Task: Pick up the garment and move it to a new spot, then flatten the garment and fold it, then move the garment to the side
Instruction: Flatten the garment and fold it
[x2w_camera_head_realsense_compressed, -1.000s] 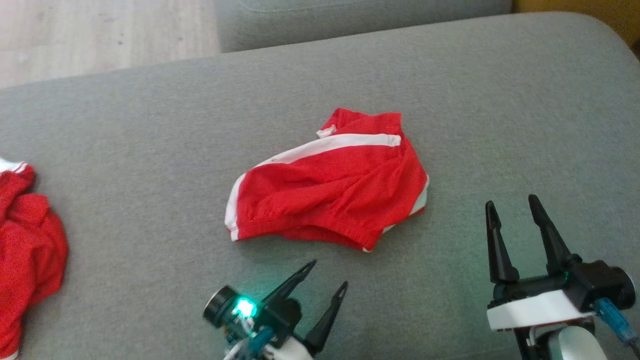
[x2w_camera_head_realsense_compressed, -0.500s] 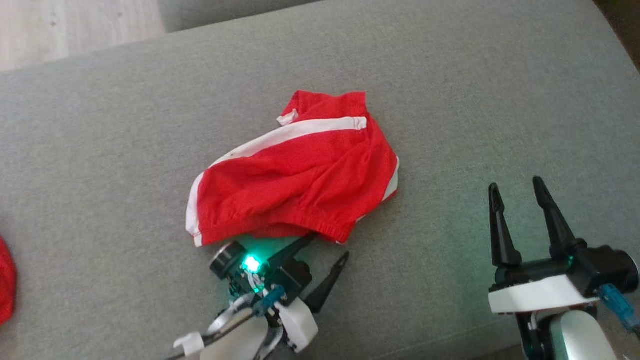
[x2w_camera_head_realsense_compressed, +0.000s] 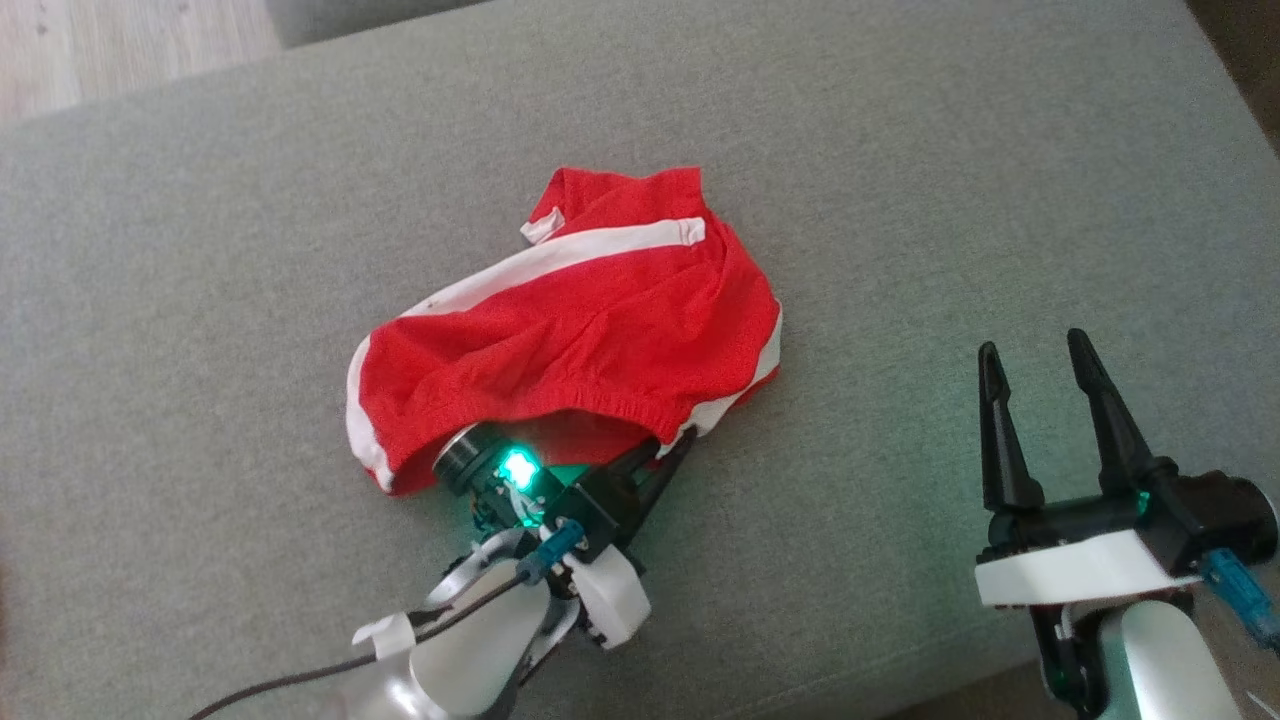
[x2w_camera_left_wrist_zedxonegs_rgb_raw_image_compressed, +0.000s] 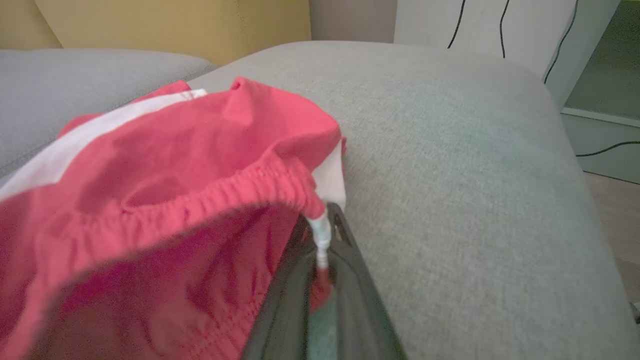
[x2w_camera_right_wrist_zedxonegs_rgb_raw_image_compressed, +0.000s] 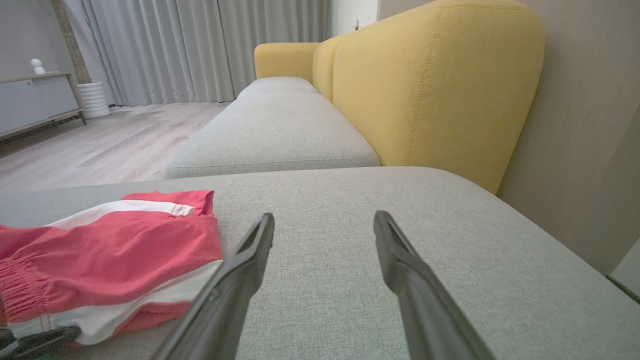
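Note:
The garment (x2w_camera_head_realsense_compressed: 590, 330) is a pair of red shorts with white side stripes, lying crumpled in the middle of the grey cushion (x2w_camera_head_realsense_compressed: 900, 180). My left gripper (x2w_camera_head_realsense_compressed: 670, 450) is shut on the garment's near right corner, at the elastic waistband. In the left wrist view the two fingers (x2w_camera_left_wrist_zedxonegs_rgb_raw_image_compressed: 350, 260) pinch the white and red edge of the garment (x2w_camera_left_wrist_zedxonegs_rgb_raw_image_compressed: 165, 165), and the waistband arches up over them. My right gripper (x2w_camera_head_realsense_compressed: 1035, 350) stands open to the right of the garment, above bare cushion. The right wrist view shows the garment (x2w_camera_right_wrist_zedxonegs_rgb_raw_image_compressed: 110, 245) to the left of its open fingers (x2w_camera_right_wrist_zedxonegs_rgb_raw_image_compressed: 250, 255).
The grey cushion's front edge (x2w_camera_head_realsense_compressed: 900, 690) runs close below the right gripper. A strip of wooden floor (x2w_camera_head_realsense_compressed: 120, 40) lies beyond the cushion at the upper left. A yellow sofa back (x2w_camera_right_wrist_zedxonegs_rgb_raw_image_compressed: 425, 85) rises on the right in the right wrist view, with another grey seat cushion (x2w_camera_right_wrist_zedxonegs_rgb_raw_image_compressed: 275, 135) beyond.
My left gripper moved forward to the garment's near edge and shut on its waistband corner. The head camera has shifted, so the whole picture slid left. The right gripper stayed open.

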